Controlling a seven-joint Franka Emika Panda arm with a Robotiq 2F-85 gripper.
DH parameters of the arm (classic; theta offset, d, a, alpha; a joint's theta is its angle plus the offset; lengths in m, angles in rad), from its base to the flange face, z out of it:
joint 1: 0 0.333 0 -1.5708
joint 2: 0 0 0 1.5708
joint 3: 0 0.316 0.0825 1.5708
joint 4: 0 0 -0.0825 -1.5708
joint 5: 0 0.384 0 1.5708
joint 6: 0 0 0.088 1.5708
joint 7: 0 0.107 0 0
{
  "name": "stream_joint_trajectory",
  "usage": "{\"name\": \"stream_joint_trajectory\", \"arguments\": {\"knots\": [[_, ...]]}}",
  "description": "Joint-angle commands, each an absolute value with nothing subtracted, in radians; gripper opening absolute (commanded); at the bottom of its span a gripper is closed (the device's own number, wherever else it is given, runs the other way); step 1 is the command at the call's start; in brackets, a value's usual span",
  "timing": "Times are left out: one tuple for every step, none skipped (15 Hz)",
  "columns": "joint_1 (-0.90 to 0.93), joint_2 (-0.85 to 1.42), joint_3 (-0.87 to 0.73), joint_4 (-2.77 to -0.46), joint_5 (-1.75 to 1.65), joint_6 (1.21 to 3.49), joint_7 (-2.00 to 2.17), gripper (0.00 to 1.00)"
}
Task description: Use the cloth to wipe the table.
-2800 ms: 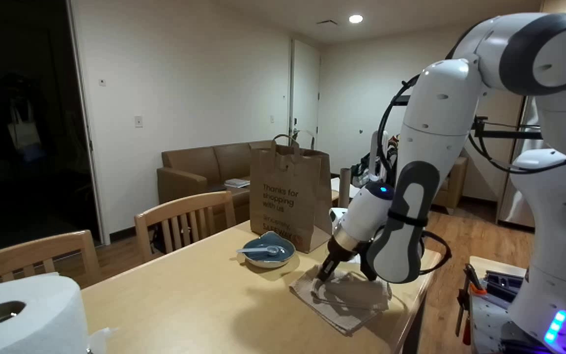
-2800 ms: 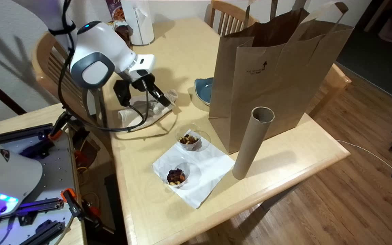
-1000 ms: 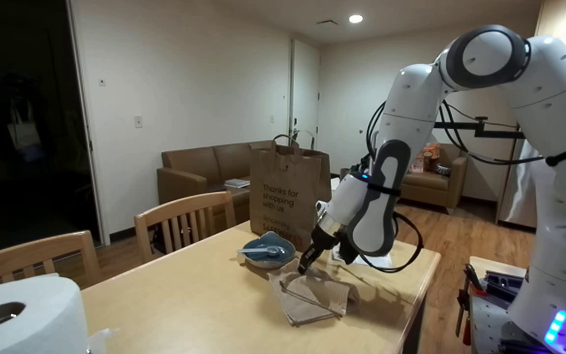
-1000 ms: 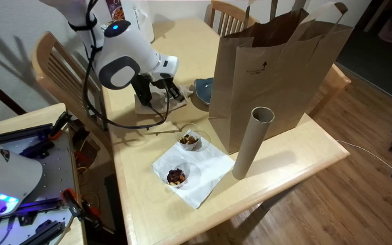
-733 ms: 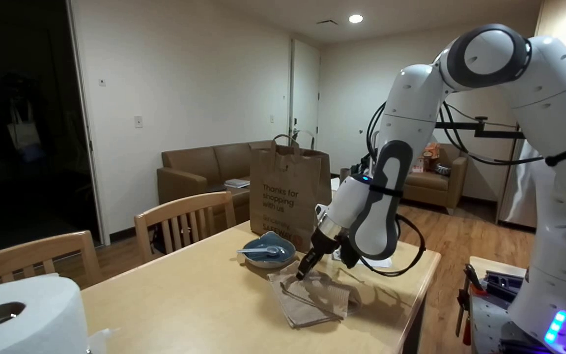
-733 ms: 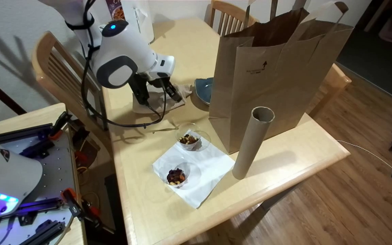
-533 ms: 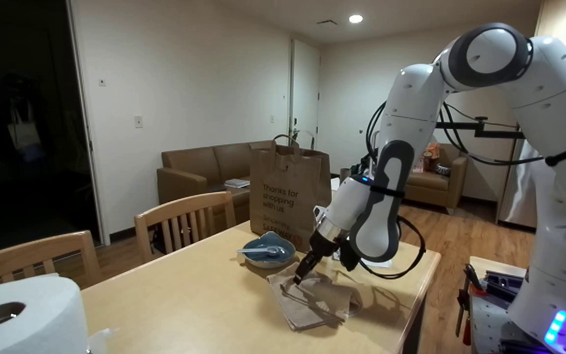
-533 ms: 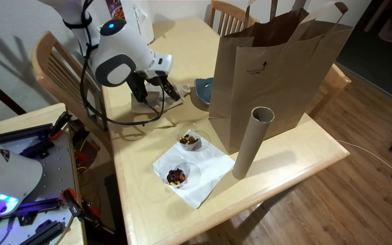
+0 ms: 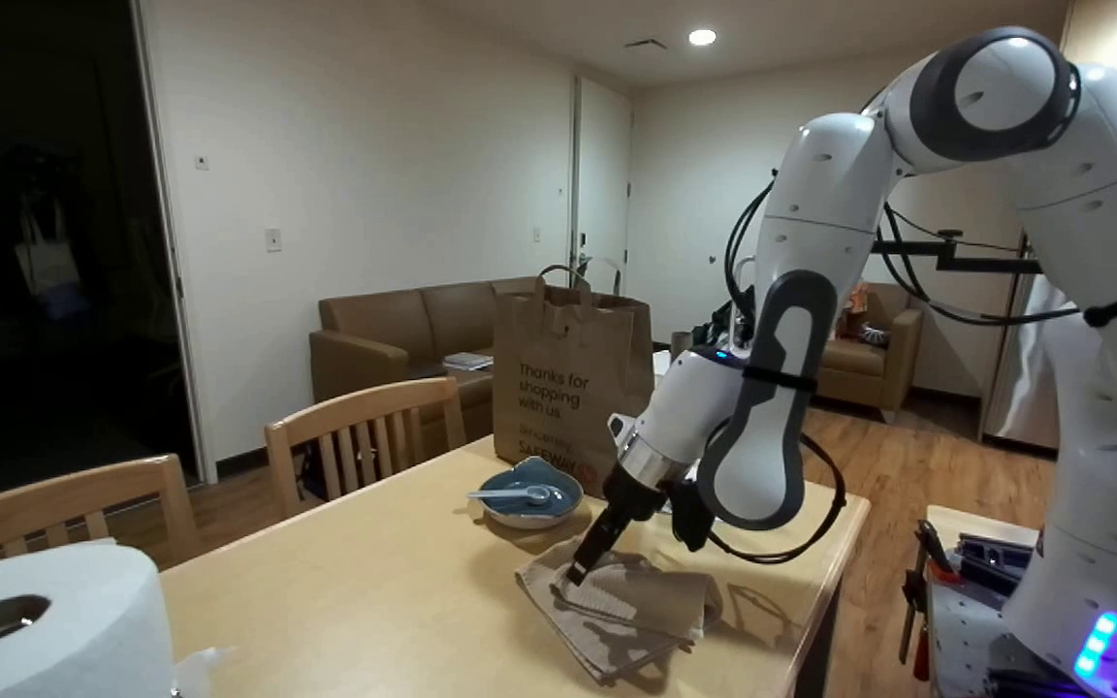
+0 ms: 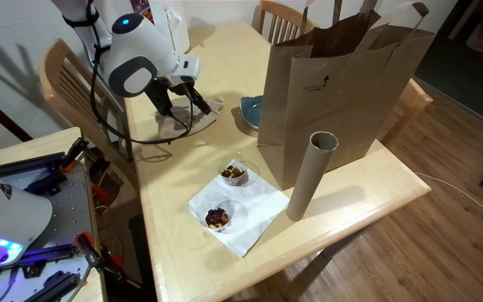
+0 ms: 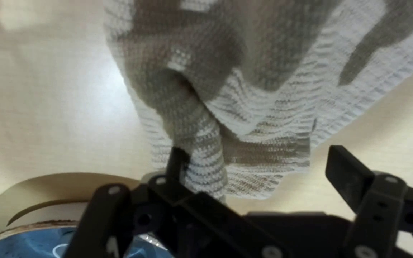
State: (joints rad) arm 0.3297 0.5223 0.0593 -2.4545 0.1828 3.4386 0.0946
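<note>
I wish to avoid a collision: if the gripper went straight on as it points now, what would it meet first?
Most likely the cloth, which lies just ahead of the open gripper, with the table under it. Depth is hard to judge; part of the gripper may be touching the cloth.

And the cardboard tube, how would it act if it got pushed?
The tube would likely tip over, since it stands tall and narrow. It's probably light, being visibly hollow. Once down, it may well roll, given its round shape.
</note>
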Motion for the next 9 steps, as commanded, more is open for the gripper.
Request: {"name": "stream_joint_trajectory", "arguments": {"knots": [[0.318,0.415,0.13,-2.529,0.193,3.232,0.151,1.0],[0.286,0.396,0.182,-2.529,0.179,3.161,0.169,1.0],[0.241,0.382,0.247,-2.524,0.174,3.11,0.174,1.0],[0.225,0.369,0.283,-2.517,0.189,3.077,0.178,1.0],[0.218,0.362,0.304,-2.508,0.205,3.063,0.184,1.0],[0.259,0.41,0.251,-2.487,0.175,3.113,0.175,1.0],[0.247,0.395,0.276,-2.487,0.181,3.093,0.178,1.0],[0.243,0.386,0.285,-2.487,0.183,3.087,0.18,1.0],[0.242,0.384,0.287,-2.488,0.184,3.086,0.181,1.0]]}}
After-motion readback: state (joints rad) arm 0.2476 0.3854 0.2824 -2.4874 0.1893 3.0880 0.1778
